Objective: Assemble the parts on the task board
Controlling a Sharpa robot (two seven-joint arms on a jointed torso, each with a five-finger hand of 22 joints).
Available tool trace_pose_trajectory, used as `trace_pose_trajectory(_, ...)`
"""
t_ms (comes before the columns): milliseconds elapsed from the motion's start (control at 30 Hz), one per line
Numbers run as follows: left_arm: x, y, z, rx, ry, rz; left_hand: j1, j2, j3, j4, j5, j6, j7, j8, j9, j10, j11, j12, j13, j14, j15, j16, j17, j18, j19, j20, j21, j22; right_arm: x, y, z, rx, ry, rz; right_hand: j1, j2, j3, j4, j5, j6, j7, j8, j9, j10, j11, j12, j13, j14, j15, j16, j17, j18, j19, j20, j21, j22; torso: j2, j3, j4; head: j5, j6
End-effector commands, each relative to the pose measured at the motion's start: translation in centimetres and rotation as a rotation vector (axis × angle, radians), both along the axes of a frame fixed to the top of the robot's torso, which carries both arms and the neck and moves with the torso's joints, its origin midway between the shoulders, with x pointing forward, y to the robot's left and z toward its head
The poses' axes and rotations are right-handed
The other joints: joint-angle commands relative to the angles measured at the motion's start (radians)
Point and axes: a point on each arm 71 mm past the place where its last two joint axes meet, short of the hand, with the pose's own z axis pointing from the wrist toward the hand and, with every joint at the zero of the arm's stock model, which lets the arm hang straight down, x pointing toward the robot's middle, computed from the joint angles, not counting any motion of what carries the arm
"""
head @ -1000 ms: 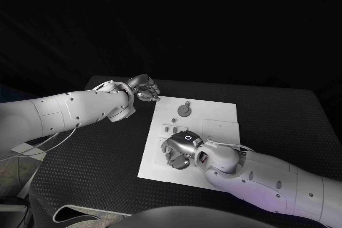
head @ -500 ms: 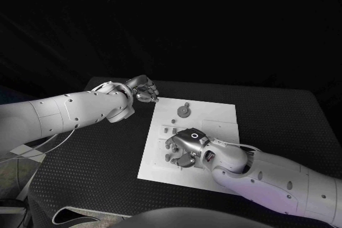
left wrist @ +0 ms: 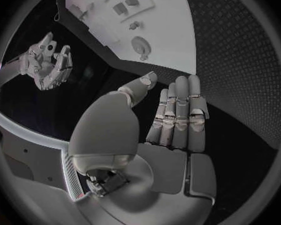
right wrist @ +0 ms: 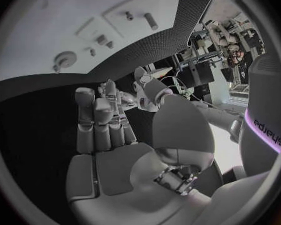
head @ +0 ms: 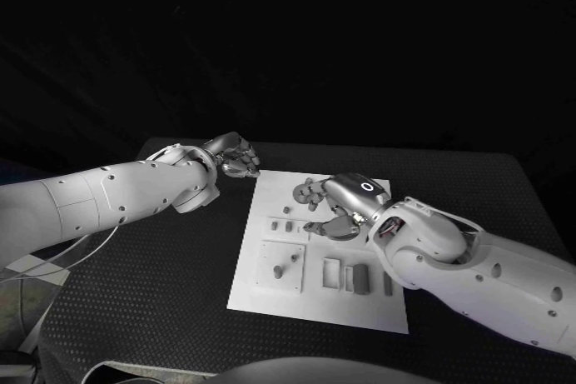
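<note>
Both hands look empty: the left hand (head: 235, 157) hovers off the task board (head: 315, 294), the right hand (head: 326, 202) over it, fingers loosely apart. The parts (head: 355, 277) look small, rigid and light; I'd pinch them by their sides.

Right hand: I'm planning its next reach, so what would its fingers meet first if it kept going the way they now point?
Probably the round part near the task board's far end. The right hand hovers there with nothing in it; height is unclear.

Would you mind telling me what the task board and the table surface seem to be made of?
Task board: probably rigid plastic or coated sheet; smooth, matte white, flat with crisp edges. Table: looks covered in a black textured mat, perhaps rubber or woven fabric; a fine regular dotted grain shows.
</note>
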Motion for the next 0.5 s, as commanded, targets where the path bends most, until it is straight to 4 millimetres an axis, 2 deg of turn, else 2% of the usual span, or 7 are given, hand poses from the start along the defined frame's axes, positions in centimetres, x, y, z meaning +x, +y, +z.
trace_pose_trajectory(33,0.1,-0.3,0.1,-0.007,-0.003,-0.008,-0.003,0.000,-0.001,0.007,0.005,-0.008,0.001,0.007,-0.001,-0.008,0.001,0.001,0.000,0.009,-0.001,-0.007,0.001,0.007,0.005,0.001,0.003,-0.001,1.5,-1.9,0.6,0.055,0.073,-0.059,-0.014,0.006,0.002,0.010,0.003,0.012,0.002,0.003,0.003,0.012,-0.004,0.001,0.003,0.001,0.001,-0.002,0.001,0.123,0.006,-0.004,-0.001,-0.001,-0.004,0.0035,-0.0087,-0.007,0.010)
trace_pose_trajectory(133,0.1,-0.3,0.1,-0.007,-0.003,-0.008,-0.004,0.000,-0.001,0.008,0.005,-0.007,0.001,0.007,-0.001,-0.007,0.001,0.001,0.000,0.009,-0.001,-0.007,0.002,0.007,0.005,0.001,0.003,-0.001,2.7,-3.7,0.6,0.012,0.097,-0.095,-0.021,0.007,0.000,0.012,0.003,0.019,0.000,0.007,0.005,0.022,-0.008,0.006,0.007,-0.001,-0.002,-0.003,0.001,0.123,0.004,-0.003,-0.002,-0.001,-0.007,0.0069,-0.0150,-0.013,0.016)
trace_pose_trajectory(167,0.1,-0.3,0.0,-0.007,-0.002,-0.008,-0.004,0.000,-0.002,0.008,0.005,-0.007,0.001,0.007,-0.001,-0.007,0.001,0.001,0.000,0.009,-0.001,-0.007,0.002,0.007,0.005,0.001,0.003,-0.001,2.7,-4.3,0.4,-0.017,0.105,-0.100,-0.038,-0.002,-0.010,0.016,0.003,0.027,-0.003,0.012,0.008,0.039,-0.012,0.015,0.013,-0.005,-0.007,-0.005,0.001,0.121,0.000,-0.001,-0.003,-0.001,-0.009,0.0074,-0.0163,-0.015,0.017)
trace_pose_trajectory(300,0.1,-0.2,0.0,-0.007,-0.002,-0.006,-0.005,0.000,-0.002,0.008,0.005,-0.007,0.001,0.008,-0.001,-0.006,0.000,0.001,0.000,0.009,-0.001,-0.007,0.002,0.007,0.005,0.001,0.003,-0.001,3.0,-6.2,0.1,-0.043,0.137,-0.136,-0.070,-0.015,-0.046,0.010,0.003,0.066,-0.027,0.038,0.026,0.112,-0.042,0.070,0.053,-0.017,-0.036,-0.010,0.003,0.122,-0.013,0.001,-0.005,0.001,-0.012,0.0105,-0.0262,-0.017,0.020)
trace_pose_trajectory(433,0.1,-0.4,-0.1,-0.007,0.002,-0.011,-0.006,0.001,-0.002,0.009,0.005,-0.006,0.001,0.008,-0.001,-0.005,0.000,0.002,0.001,0.009,-0.001,-0.008,0.003,0.007,0.005,0.001,0.003,-0.001,3.0,-7.5,-0.1,-0.020,0.214,-0.188,-0.084,-0.006,-0.069,0.008,0.004,0.066,-0.045,0.041,0.038,0.160,-0.064,0.149,0.129,-0.014,-0.059,-0.010,0.005,0.123,-0.006,0.001,-0.004,0.000,-0.016,0.0133,-0.0305,-0.018,0.021)
trace_pose_trajectory(500,0.1,-0.5,-0.2,-0.006,0.004,-0.013,-0.006,0.002,-0.002,0.010,0.005,-0.006,0.000,0.009,-0.001,-0.003,-0.001,0.003,0.001,0.009,-0.002,-0.008,0.003,0.007,0.005,0.001,0.003,-0.001,2.7,-8.3,-0.3,-0.029,0.264,-0.225,-0.116,0.007,-0.084,0.026,0.003,0.067,-0.050,0.042,0.044,0.163,-0.073,0.205,0.189,-0.008,-0.066,-0.012,0.005,0.123,0.002,0.000,-0.005,-0.003,-0.019,0.0151,-0.0321,-0.019,0.022)
